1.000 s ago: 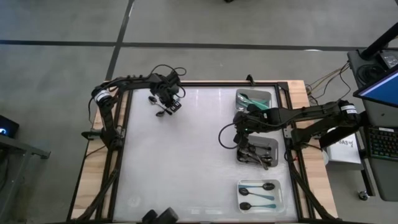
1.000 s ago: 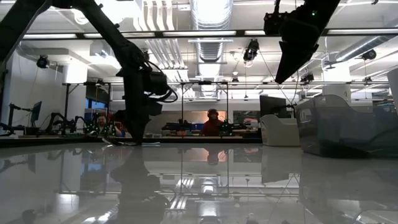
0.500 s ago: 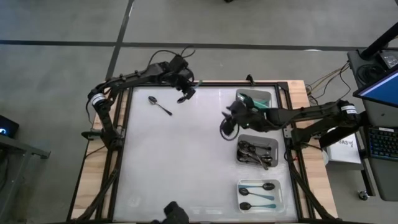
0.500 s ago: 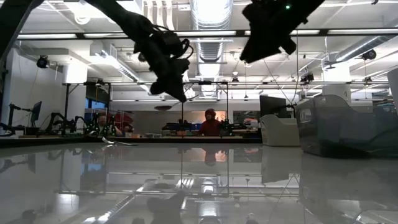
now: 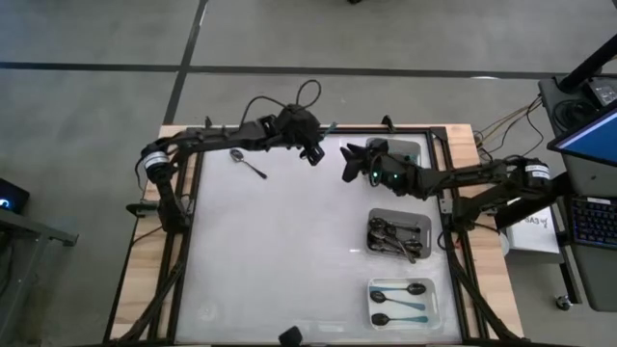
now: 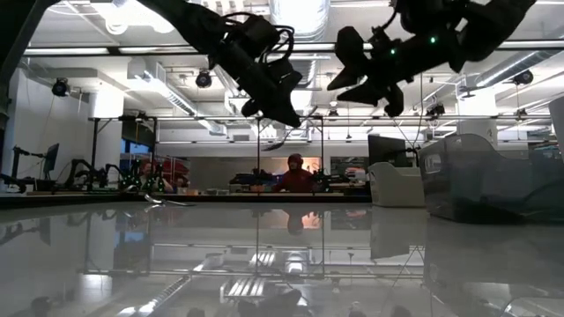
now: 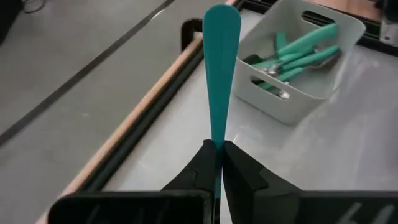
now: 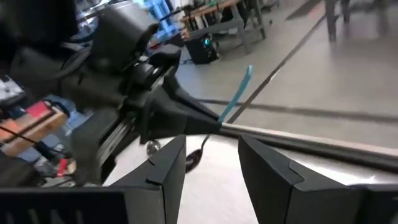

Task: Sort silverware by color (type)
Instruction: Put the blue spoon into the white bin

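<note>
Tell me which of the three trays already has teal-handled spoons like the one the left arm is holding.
The near tray, at the table's front right corner. The middle tray holds all-metal spoons; the far tray holds green-handled pieces.

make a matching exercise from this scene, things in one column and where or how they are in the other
Things
1. left tool
2. right tool
3. lone dark spoon
4. tray of teal-handled spoons

States
A. lying loose on the table near the far left corner
B. open, holding nothing
C. at the table's near right edge
D. shut on a teal-handled spoon

Pairs: 1-D, 2-B, 3-A, 4-C
</note>
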`<move>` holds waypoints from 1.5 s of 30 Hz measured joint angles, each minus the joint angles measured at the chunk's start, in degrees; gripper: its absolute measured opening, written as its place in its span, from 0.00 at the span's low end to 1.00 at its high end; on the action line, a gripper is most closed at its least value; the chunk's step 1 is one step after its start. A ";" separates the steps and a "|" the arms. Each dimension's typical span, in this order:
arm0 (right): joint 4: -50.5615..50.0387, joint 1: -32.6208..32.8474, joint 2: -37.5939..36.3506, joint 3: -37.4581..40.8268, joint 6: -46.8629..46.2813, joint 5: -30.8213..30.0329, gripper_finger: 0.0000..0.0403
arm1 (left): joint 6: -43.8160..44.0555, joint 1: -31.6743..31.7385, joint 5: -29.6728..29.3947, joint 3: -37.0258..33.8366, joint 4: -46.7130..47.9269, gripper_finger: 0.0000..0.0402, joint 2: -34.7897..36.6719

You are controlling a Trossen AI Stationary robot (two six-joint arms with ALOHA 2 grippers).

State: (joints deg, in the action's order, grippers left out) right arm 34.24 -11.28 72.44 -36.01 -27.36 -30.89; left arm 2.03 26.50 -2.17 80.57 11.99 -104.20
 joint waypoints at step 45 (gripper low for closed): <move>-0.86 -7.90 9.82 -6.77 -2.88 7.02 0.06 | 5.97 -5.48 -0.34 -4.54 -10.42 0.00 -0.52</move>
State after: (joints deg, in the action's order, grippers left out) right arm 33.38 -19.18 82.26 -42.78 -30.24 -23.87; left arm 7.99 21.02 -2.51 76.03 1.56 -104.73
